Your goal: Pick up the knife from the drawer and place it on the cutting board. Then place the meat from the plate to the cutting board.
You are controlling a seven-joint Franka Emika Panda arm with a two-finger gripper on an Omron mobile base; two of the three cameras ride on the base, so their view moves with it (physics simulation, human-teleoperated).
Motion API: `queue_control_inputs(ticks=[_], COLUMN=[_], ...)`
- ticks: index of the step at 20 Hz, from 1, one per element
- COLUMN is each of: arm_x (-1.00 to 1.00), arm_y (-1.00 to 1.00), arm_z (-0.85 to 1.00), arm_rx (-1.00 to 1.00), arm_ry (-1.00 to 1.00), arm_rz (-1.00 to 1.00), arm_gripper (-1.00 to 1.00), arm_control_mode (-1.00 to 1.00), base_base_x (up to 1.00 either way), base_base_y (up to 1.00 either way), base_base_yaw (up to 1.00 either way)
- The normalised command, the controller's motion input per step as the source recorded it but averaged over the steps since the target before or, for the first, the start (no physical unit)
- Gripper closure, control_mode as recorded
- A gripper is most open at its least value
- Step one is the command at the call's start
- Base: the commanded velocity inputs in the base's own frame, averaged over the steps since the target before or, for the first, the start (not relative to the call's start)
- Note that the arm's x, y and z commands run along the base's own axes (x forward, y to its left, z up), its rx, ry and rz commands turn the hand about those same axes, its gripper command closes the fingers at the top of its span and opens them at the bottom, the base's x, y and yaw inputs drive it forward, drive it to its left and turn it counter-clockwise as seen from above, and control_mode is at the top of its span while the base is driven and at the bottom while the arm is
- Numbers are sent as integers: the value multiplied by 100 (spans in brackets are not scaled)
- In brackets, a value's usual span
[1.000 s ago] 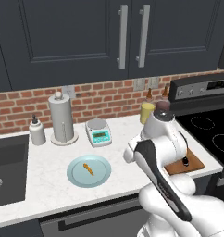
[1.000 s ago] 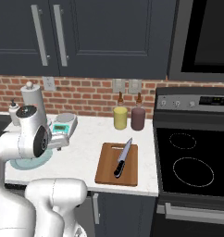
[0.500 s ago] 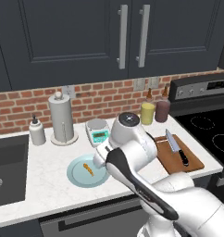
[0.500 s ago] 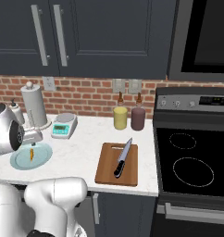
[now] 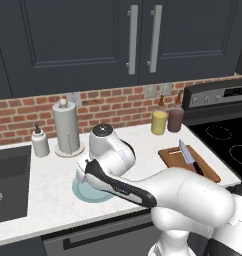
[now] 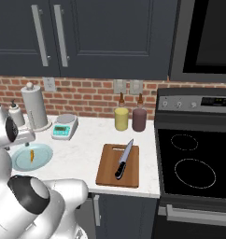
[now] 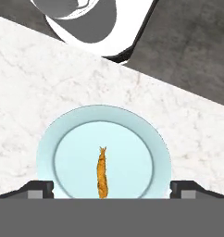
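The meat (image 7: 102,173) lies near the middle of the pale blue-green plate (image 7: 67,139), a thin orange-brown strip. Seen from the hand, its long axis runs straight up and down, the thin tip pointing away from the fingers. From the right base view the meat (image 6: 31,155) lies roughly front to back on the plate (image 6: 42,158), which sits on the white marble counter (image 6: 82,149) in front of the paper towel holder (image 6: 34,106) and the small white scale (image 6: 65,126).

The gripper (image 7: 111,189) hangs right over the plate, fingers spread as wide as they go, one dark fingertip (image 7: 37,187) near each side of the plate's rim. They hold nothing and touch nothing; the meat lies in line with the gap between them.

Further right on the counter, well apart from the plate, the cutting board (image 6: 108,170) sits beside the stove (image 6: 194,163). The knife (image 6: 123,159) is already on it, lying diagonally along the board, black handle toward the front edge and blade tip pointing toward the brick wall. Behind the board stand a yellow bottle (image 6: 121,117) and a dark red one (image 6: 139,119).

In the left base view the arm's white wrist covers most of the plate (image 5: 83,192), with the sink (image 5: 8,185) off to the left.
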Motion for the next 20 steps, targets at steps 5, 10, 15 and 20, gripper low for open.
queue_control_inputs(ticks=[5,10,15,20], arm_x=[36,22,22,29], arm_y=[-1,-1,0,0], arm_z=[-86,-50,-40,-31], arm_rx=[-1,0,0,-1], arm_ry=[13,12,14,1], arm_rz=[0,0,0,0], arm_gripper=[-100,-100,-100,-100], arm_control_mode=[-100,-100,-100,-100], base_base_x=[0,0,0,0], base_base_y=[0,0,0,0], base_base_yaw=[0,0,0,0])
